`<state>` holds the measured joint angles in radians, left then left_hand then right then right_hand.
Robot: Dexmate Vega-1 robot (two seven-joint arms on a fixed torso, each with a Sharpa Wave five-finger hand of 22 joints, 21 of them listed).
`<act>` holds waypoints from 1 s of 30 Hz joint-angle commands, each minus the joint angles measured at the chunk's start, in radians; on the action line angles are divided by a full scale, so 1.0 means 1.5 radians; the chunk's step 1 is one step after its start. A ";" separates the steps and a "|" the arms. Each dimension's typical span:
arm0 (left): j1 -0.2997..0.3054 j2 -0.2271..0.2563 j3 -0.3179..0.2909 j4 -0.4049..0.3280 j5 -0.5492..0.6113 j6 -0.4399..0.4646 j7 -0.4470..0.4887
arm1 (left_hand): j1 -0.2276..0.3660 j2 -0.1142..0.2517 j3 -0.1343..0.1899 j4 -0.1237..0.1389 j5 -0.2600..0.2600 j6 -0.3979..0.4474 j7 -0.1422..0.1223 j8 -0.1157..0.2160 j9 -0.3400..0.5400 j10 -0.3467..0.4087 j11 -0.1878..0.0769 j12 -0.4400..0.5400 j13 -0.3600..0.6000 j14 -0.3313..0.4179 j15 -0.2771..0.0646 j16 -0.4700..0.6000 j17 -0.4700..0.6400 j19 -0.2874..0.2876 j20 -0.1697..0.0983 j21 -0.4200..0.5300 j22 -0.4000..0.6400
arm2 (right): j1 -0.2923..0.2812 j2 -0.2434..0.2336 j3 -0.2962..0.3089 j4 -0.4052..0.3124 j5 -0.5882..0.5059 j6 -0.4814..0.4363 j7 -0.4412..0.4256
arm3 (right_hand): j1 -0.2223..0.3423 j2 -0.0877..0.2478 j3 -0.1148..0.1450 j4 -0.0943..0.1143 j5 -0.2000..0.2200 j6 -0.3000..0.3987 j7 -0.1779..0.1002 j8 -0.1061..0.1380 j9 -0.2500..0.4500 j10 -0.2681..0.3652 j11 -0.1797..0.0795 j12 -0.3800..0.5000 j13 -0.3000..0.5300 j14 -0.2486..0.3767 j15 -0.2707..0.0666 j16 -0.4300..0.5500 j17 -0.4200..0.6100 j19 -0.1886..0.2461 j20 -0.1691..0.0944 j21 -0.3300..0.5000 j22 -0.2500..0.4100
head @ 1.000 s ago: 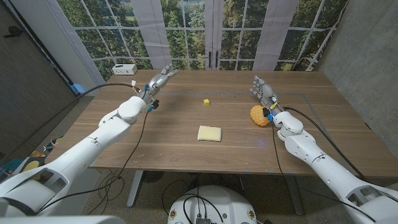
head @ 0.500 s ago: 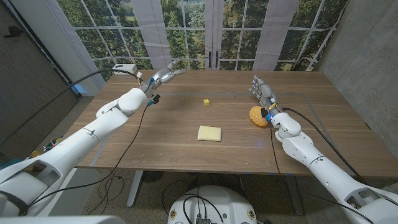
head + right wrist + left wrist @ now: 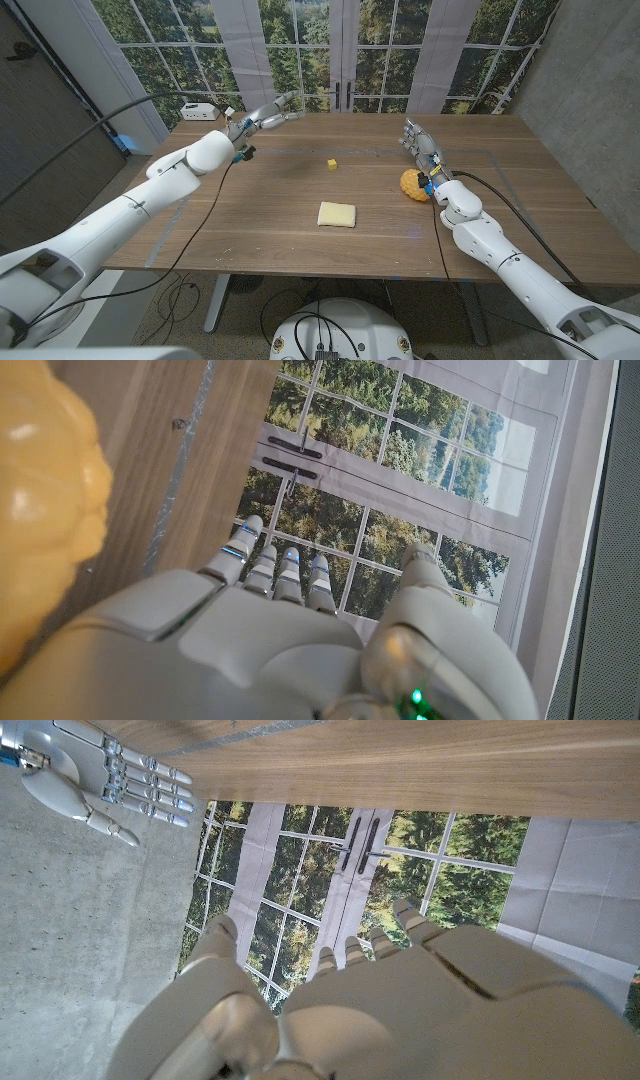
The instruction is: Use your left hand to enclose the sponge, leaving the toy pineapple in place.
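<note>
From above, the left hand (image 3: 262, 121) is open and holds nothing, its fingers far from the sponge (image 3: 337, 214). The right hand (image 3: 421, 144) is open too, with the toy pineapple (image 3: 414, 185) just beside its wrist; the right wrist view shows the fruit's bumpy skin (image 3: 45, 500) close up.

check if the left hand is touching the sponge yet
Apart. In the head view the left hand is raised near the table's far left, fingers spread, with a wide stretch of bare wood between it and the sponge at the table's middle.

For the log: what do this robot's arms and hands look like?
Both arms are glossy white rounded shells with black cables running alongside. The left hand and right hand are silvery grey with metallic jointed fingers; blue accents show near the wrists, and a green light glows on the right wrist.
</note>
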<state>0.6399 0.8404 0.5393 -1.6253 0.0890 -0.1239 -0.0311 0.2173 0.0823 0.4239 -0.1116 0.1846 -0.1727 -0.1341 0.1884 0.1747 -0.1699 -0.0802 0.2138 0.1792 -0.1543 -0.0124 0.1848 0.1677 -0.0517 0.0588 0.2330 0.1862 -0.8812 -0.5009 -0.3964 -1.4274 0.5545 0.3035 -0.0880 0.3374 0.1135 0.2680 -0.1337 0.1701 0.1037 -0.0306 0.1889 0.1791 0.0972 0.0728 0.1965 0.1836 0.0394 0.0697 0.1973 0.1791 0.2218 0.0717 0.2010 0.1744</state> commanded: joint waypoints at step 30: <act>-0.090 0.063 0.033 -0.128 0.264 -0.042 -0.175 | 0.031 -0.012 0.002 -0.025 -0.007 -0.030 -0.015 -0.004 0.002 0.002 -0.012 -0.002 0.003 0.017 0.000 0.002 0.002 0.027 0.007 0.006 0.001 | -0.034 -0.049 0.015 -0.121 -0.044 -0.067 -0.069 | -0.003 -0.006 -0.002 0.002 0.003 0.014 -0.001 0.003 0.002 0.018 0.002 0.005 0.003 0.013 0.004 0.004 0.004 0.013 0.006 0.005 0.002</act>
<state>0.5417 0.9206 0.5781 -1.7706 0.3801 -0.1572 -0.2147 0.2497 0.0645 0.4252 -0.1414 0.1806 -0.1732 -0.1489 0.1847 0.1746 -0.1693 -0.0880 0.2139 0.1791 -0.1362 -0.0127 0.1849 0.1678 -0.0230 0.0654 0.2344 0.1863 -0.9083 -0.5674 -0.3828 -1.5714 0.4992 0.2094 -0.1659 0.3374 0.1135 0.2680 -0.1337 0.1701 0.1144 -0.0305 0.1888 0.1790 0.1145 0.0770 0.1964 0.1836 0.0556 0.0750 0.1973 0.1791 0.2323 0.0823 0.2010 0.1744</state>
